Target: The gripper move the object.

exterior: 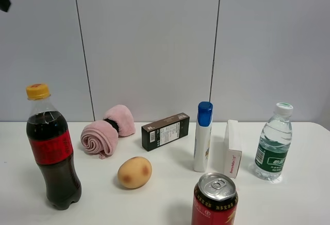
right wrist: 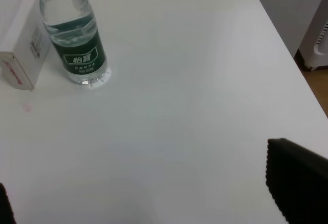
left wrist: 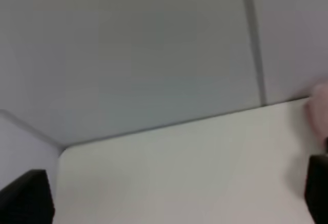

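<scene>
The object, a small yellow-orange peach-like fruit [exterior: 134,172] with reddish patches, lies on the white table [exterior: 170,194] in front of the pink rolled towel. It touches nothing and shows in neither wrist view. My left gripper [left wrist: 171,203] is open and empty over bare table near the back wall; its black fingertips [left wrist: 25,198] stand far apart, and the view is blurred. My right gripper [right wrist: 154,203] is open and empty over the table, apart from the water bottle [right wrist: 74,34]. Only a black fingertip of my left gripper shows in the exterior view, at the top left edge.
A cola bottle [exterior: 52,150] stands at the left, a pink rolled towel [exterior: 105,131] behind the fruit, then a black box [exterior: 165,131], a blue-capped white bottle [exterior: 202,137], a white box [exterior: 232,148] and the water bottle [exterior: 274,142]. A red can [exterior: 215,200] stands in front. The table's edge [right wrist: 287,55] is near the right gripper.
</scene>
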You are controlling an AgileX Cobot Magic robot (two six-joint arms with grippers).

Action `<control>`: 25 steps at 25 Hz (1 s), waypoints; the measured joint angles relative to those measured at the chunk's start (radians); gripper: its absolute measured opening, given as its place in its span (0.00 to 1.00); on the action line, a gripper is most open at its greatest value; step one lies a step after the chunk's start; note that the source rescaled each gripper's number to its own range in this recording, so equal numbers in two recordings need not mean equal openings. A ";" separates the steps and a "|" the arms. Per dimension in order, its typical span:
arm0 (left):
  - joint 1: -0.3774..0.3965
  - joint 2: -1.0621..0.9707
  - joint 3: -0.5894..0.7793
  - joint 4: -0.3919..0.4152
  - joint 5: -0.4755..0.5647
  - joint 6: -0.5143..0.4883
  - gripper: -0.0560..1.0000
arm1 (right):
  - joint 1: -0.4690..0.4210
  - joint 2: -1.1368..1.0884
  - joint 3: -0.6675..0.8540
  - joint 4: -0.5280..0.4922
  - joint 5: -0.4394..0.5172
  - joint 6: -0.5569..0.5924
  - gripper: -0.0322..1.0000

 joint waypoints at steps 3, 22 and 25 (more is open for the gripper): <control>0.053 -0.076 0.030 -0.004 0.038 -0.005 0.99 | 0.000 0.000 0.000 0.000 0.000 0.000 1.00; 0.101 -1.088 0.707 -0.107 0.352 -0.061 1.00 | 0.000 0.000 0.000 0.000 0.000 0.000 1.00; 0.101 -1.184 0.728 -0.145 0.396 -0.100 1.00 | 0.000 0.000 0.000 0.000 0.000 0.000 1.00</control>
